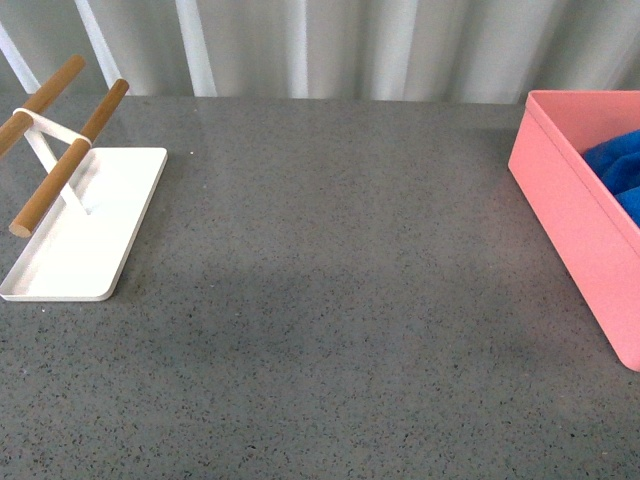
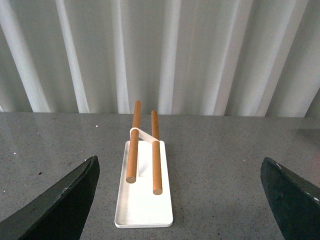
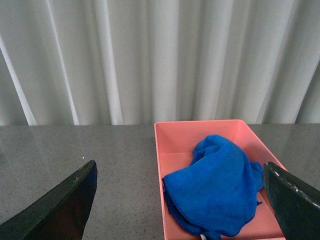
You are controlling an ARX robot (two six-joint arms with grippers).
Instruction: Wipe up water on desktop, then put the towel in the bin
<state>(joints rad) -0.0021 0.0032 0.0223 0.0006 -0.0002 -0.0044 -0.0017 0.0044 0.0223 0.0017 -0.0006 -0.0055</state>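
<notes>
The counter, a wide dark grey speckled surface, is seen spread out ahead of both tools, with pale pleated curtains hung along its far edge. No arm is shown in the front view.

The bin, a salmon-pink box with straight walls, is seen directly ahead of the right tool, resting on the counter. The towel, bright blue and crumpled, is lain inside the bin, heaped toward the near end and the wall on the side of the tool's left-hand finger, with bare pink floor left at the far end.

The white tray is placed straight ahead of the left tool, lengthwise away from it, and two wooden bars on a white stand are carried above it, sloped upward toward the curtains.

The fingers of the left tool are held wide apart, with nothing between them. The right tool's fingers are likewise spread wide and nothing is gripped; the towel is not touched by them.
</notes>
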